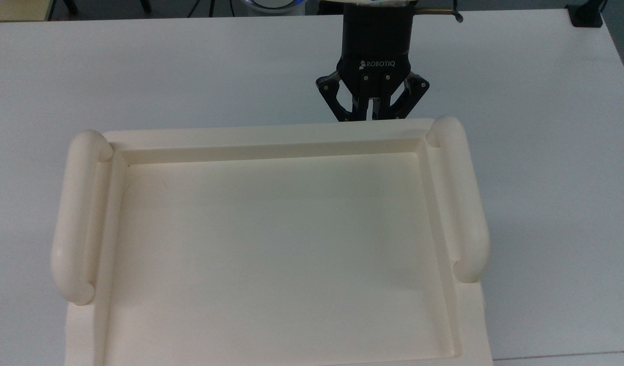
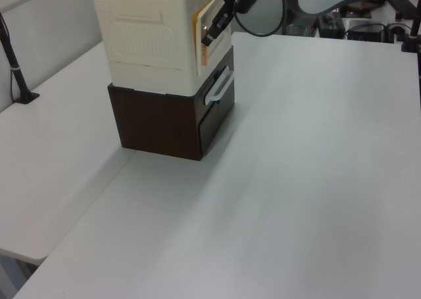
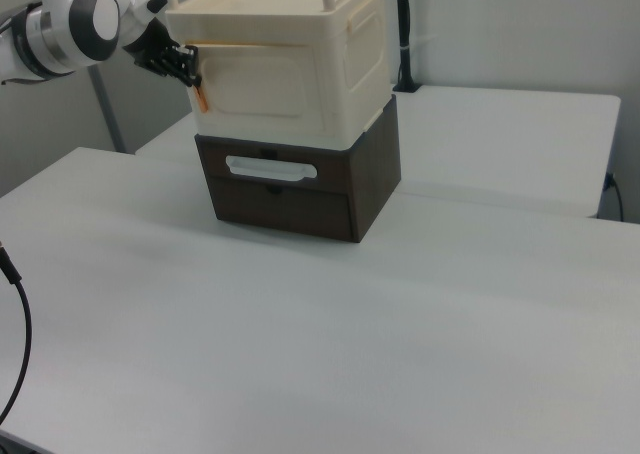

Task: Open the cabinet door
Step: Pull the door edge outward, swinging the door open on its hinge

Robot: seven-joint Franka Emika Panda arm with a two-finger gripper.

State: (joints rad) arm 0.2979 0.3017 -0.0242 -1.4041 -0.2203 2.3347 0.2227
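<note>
In the top view, the gripper's (image 1: 371, 118) fingertips are hidden behind the far rim of the cabinet's recessed top (image 1: 271, 133), and the cabinet door is covered entirely by that top. The near end of the top is cut off by the bottom edge. The arm above the gripper is cut off by the top edge. In the left view, the fingers (image 2: 212, 35) are closed on the orange tab at the cabinet door (image 2: 202, 30). In the right view, the arm (image 3: 60, 24) is cut off by the left edge.
</note>
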